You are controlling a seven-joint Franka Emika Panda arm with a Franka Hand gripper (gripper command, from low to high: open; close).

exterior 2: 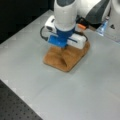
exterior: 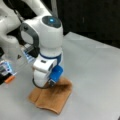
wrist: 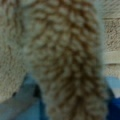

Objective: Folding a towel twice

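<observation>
On the grey bench (exterior: 95, 75) in a front view, the towel (exterior: 53, 98) lay in a compact, folded-looking bundle toward the view's bottom left, its near edge curling up slightly. The white and blue arm stood directly above it, wrist held over the cloth, so the gripper (exterior: 51, 83) was at the towel's upper edge. The fingers themselves were hidden behind the blue mount, and their state could not be told from there. Behind the arm, at the view's left, sat an orange-tipped object (exterior: 9, 79) and some pale equipment, against a dark background.

From the opposite side, in a front view, the towel (exterior 2: 65, 58) showed as a rumpled brown pad with a raised ridge down its middle, lying near the bench's (exterior 2: 75, 95) far half. The gripper (exterior 2: 61, 46) was pinching and lifting that ridge. A dark perforated board (exterior 2: 15, 107) bordered the bench at the view's bottom left.

Close up, in the wrist view, a looped terry fold of the towel (wrist: 67, 57) filled nearly everything, hanging between blue fingers (wrist: 113, 110) at the bottom; they pinched it.

The cloth looked soft, light and limp, likely to sag and drape, so an edge or corner would be the sensible place to take hold.
</observation>
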